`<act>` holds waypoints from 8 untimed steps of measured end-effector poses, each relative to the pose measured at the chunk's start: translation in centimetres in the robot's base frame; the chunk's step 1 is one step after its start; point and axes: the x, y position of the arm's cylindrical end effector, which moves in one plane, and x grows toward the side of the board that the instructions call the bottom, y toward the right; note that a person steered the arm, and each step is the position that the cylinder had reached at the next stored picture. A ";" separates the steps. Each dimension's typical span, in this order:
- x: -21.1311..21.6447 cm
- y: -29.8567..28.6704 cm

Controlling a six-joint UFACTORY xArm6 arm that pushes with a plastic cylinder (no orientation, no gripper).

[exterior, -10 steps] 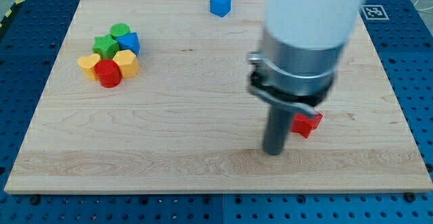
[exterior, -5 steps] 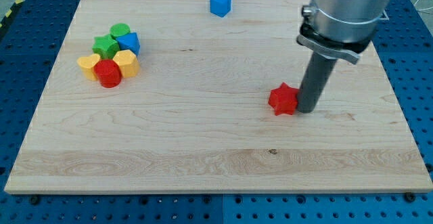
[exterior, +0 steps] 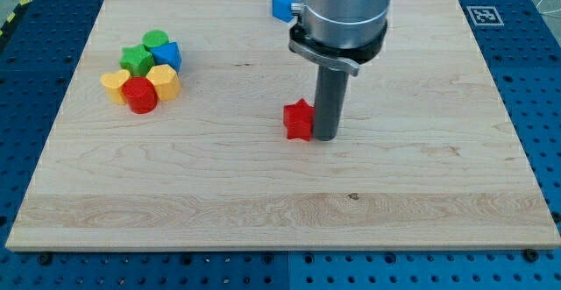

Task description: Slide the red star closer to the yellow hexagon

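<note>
The red star (exterior: 299, 121) lies near the middle of the wooden board. My tip (exterior: 325, 137) touches its right side. The yellow hexagon (exterior: 163, 81) sits in a cluster at the view's left, far from the star. The cluster also holds a yellow heart (exterior: 114, 87), a red cylinder (exterior: 139, 95), a green star (exterior: 135, 60), a green cylinder (exterior: 155, 39) and a blue block (exterior: 167, 55).
A blue block (exterior: 282, 3) sits at the view's top edge of the board, partly hidden behind the arm's body (exterior: 343, 10). The board (exterior: 263, 202) rests on a blue perforated table.
My tip moved to the star's right side and pushed it to the view's left and slightly up, from the right part of the board to near its middle. The cluster has not moved.
</note>
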 end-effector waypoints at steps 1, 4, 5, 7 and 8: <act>0.0 -1.9; -1.8 -9.1; -4.5 -10.1; -5.4 -8.5; -6.9 -7.5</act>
